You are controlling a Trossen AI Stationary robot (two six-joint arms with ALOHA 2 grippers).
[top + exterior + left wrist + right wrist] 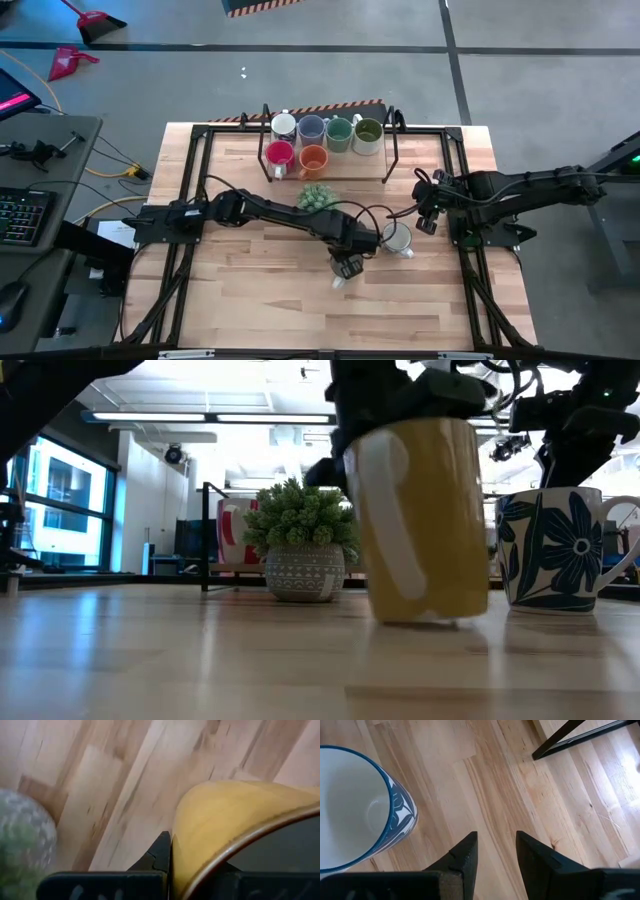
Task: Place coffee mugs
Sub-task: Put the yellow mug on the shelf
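No brand or lettering is readable on any mug. The left gripper (347,268), low centre of the high view, is clenched on the rim of a yellow mug (420,520) held tilted just above the tabletop (270,300). The right gripper (495,852), fingers parted and holding nothing, hovers beside the blue-and-white floral mug (397,238).

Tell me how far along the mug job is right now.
Six mugs already sit on the black rack at the back. In hand: the left gripper is shut on a yellow mug near the table's middle. Left: that one and the blue-flowered mug beside it, near the right gripper, whose jaws are open and empty.
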